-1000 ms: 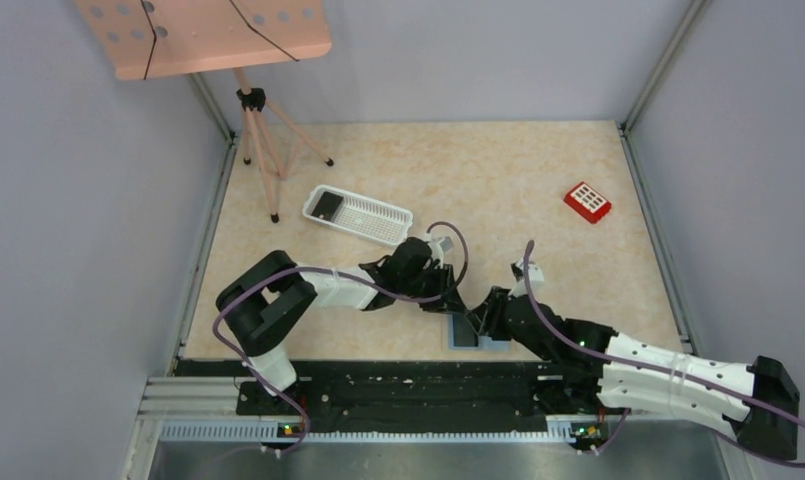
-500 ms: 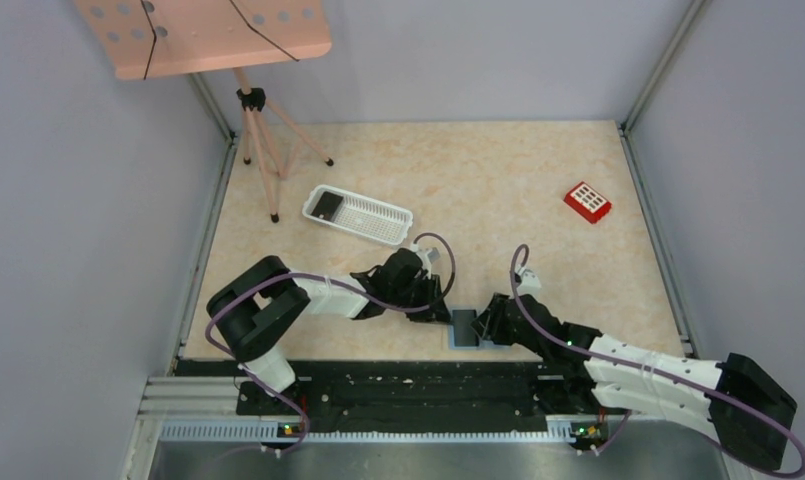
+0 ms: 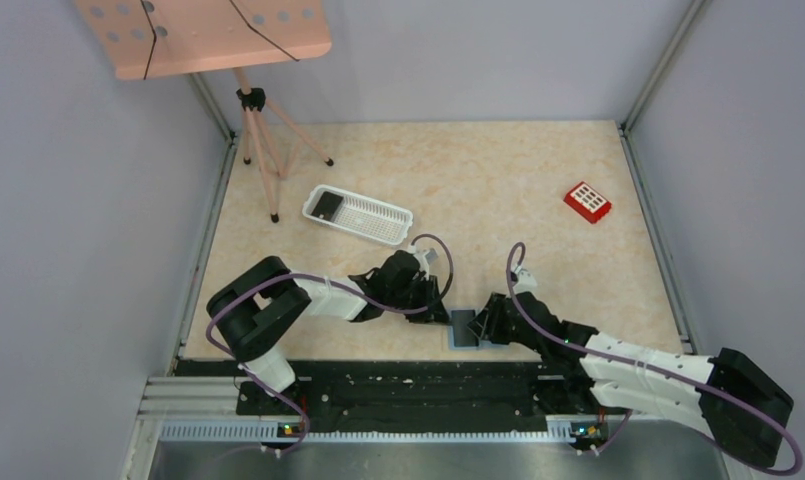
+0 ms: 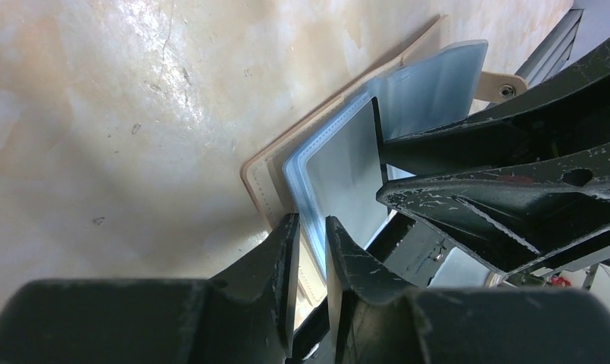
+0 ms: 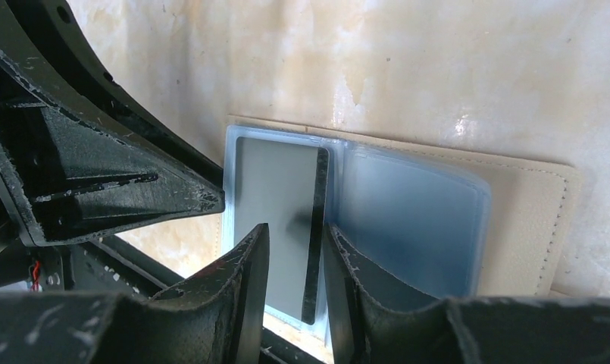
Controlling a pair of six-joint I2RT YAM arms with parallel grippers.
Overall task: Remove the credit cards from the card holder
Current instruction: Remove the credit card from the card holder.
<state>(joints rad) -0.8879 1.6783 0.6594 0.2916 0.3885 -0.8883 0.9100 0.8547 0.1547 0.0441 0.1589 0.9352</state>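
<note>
The right gripper (image 5: pixel 294 265) is held low over the open card holder (image 5: pixel 415 216), its jaws part-way apart and set astride a grey card (image 5: pixel 275 201) with a dark stripe along one side; no grasp on the card is seen yet. The left gripper (image 4: pixel 308 250) is brought in from the opposite side, its jaws drawn nearly together with the holder's outer edge showing in the narrow gap between them; whether that edge is actually pinched cannot be told. The holder is laid flat and spread wide at the near edge of the tabletop (image 3: pixel 498 190), about midway along it, its clear blue sleeves facing up. The grey card is seated in the sleeve on one half, while the sleeve on the other half looks pale and no card can be made out in it. Farther off, toward the left edge, a white basket (image 3: pixel 373 218) is seen with a dark flat item (image 3: pixel 327 205) at one end; whether that is a card cannot be told. A red box (image 3: pixel 587 201) is left untouched near the right edge. The task is judged unfinished: at least one card is yet to be drawn out, and the grasp for it is only being set up.
</note>
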